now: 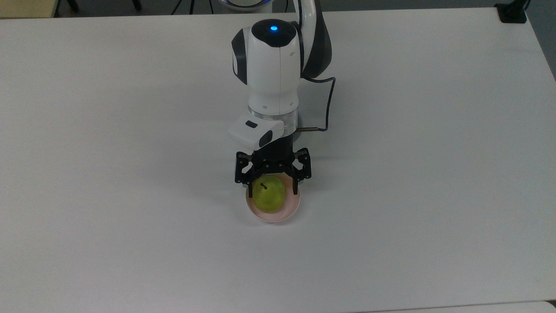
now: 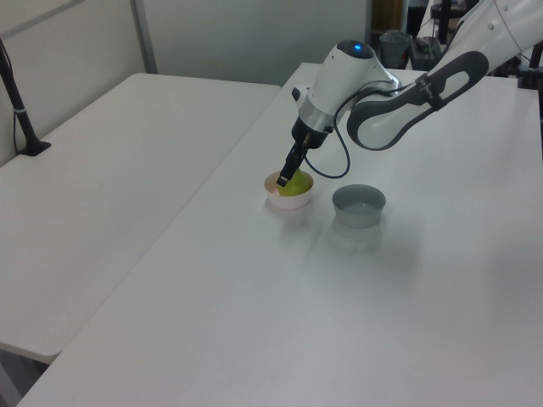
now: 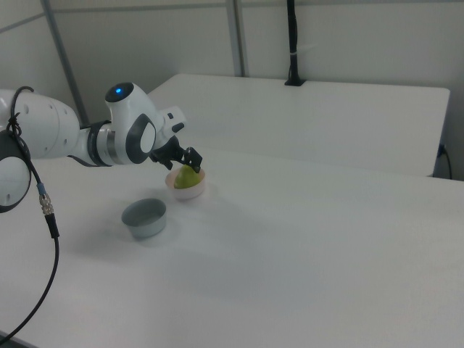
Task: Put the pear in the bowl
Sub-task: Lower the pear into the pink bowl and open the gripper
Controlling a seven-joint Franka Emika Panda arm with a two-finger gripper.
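Sitting in the pale pink bowl (image 1: 273, 212) is the pear (image 1: 269, 193), yellow-green, dark stem tilted to the top view's left. Fingers (image 1: 249, 189) spread wide either side of it, the gripper (image 1: 272, 188) has let go. A grey-blue bowl (image 2: 359, 204) stands near, to the left view's right, well clear. White table (image 1: 434, 174) lies bare all round, edges far off.
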